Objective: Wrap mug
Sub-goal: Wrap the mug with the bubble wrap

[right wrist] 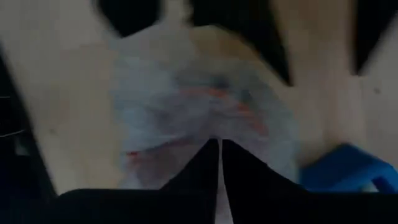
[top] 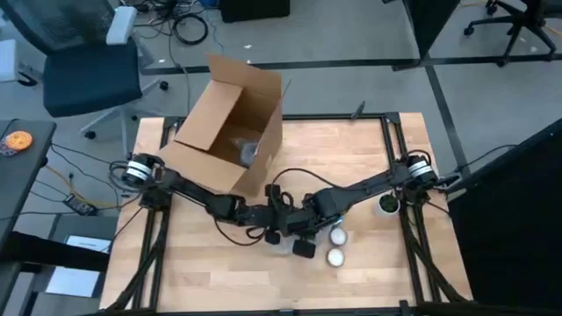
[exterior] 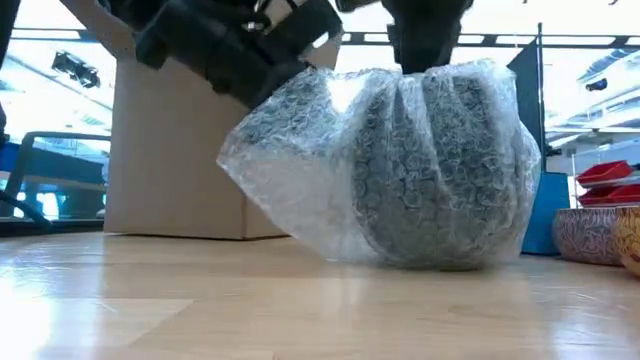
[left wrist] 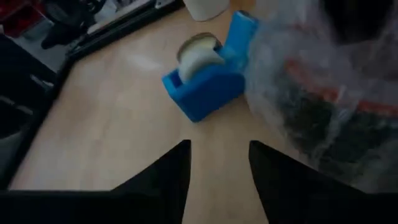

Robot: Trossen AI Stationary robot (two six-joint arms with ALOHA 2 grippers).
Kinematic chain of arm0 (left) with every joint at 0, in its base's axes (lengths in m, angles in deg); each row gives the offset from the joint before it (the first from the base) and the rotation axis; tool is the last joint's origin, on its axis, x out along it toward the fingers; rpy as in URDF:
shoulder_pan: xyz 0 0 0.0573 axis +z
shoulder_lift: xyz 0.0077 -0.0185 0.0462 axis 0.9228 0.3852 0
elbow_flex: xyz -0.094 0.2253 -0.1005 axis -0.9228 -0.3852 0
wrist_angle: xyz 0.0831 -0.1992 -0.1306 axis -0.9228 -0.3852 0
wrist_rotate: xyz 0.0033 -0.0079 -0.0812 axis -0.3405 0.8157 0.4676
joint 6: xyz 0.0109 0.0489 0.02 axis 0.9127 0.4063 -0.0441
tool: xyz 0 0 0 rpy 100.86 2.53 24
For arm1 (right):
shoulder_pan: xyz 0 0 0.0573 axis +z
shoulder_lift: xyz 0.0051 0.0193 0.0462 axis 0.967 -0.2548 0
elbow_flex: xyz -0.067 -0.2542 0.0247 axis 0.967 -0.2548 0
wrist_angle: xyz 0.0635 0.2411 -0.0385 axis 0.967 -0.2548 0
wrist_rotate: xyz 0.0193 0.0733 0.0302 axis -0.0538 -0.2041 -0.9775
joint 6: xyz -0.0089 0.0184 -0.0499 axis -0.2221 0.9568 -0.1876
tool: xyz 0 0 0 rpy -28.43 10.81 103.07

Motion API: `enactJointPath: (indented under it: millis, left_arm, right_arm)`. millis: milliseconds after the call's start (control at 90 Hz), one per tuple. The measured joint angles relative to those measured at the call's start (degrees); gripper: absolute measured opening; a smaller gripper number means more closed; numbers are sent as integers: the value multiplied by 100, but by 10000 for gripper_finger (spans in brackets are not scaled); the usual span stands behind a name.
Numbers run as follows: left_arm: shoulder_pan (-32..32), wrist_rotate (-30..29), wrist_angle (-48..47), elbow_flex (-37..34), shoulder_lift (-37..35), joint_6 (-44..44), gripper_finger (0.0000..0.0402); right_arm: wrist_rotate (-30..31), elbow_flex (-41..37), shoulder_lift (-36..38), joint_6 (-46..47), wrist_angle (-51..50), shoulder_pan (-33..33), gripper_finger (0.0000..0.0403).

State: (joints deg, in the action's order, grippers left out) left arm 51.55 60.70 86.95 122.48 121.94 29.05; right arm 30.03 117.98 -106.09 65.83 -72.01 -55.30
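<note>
A dark mug bundled in clear bubble wrap (exterior: 420, 170) stands on the wooden table (exterior: 150, 310) near its middle. The wrap is gathered into folds at the top and flares out loosely toward one side (exterior: 260, 170). My right gripper (right wrist: 219, 163) is directly above the bundle, shut on the gathered wrap. My left gripper (left wrist: 219, 168) hovers open close beside the bundle (left wrist: 329, 93), with only bare table between its fingers. Whether it touches the wrap cannot be told. My right gripper pinches the gathered top of the bubble wrap (right wrist: 211, 134) between its two shut fingers, several folds together. The fingers come from above, pointing down (exterior: 420, 45). The bundle stands upright with its bottom (exterior: 430, 262) on the table.
An open cardboard box (top: 230, 123) lies at the far left of the table. A blue tape dispenser (left wrist: 205, 87) stands just beyond the bundle. Two tape rolls (top: 337, 246) and a white cup (top: 386, 204) are toward the right. Patterned bowls (exterior: 590, 235) are at the low view's right edge.
</note>
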Motion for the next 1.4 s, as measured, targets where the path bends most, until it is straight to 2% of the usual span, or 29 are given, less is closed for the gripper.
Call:
enactJointPath:
  millis: [211,356,667,833,1011,1111,1311,1400]
  left_arm:
    - [-93,-290,-893,0,-765,-52,147]
    - [-215,-600,-1345,-4,-1151,-133,147]
    - [-306,-717,-1547,-8,-1275,-194,147]
    - [-308,-847,-1644,38,-1295,-136,147]
    - [-311,-1004,-2000,529,-1443,139,147]
    - [-312,-1025,-2085,730,-1473,142,147]
    - [-392,-1070,-2332,896,-1505,62,147]
    - [-460,-1403,-2730,887,-1500,64,147]
  right_arm:
    - [543,-250,0,-213,629,169,0]
    - [538,-787,0,-383,1363,226,0]
    - [255,-1691,24,-202,1752,219,0]
    - [100,-1102,42,-309,1108,299,0]
    - [844,-30,146,-359,-99,577,0]
    - [1064,125,136,-609,148,712,0]
    - [1027,130,-19,-791,561,835,0]
    - [1110,125,-86,-804,469,778,0]
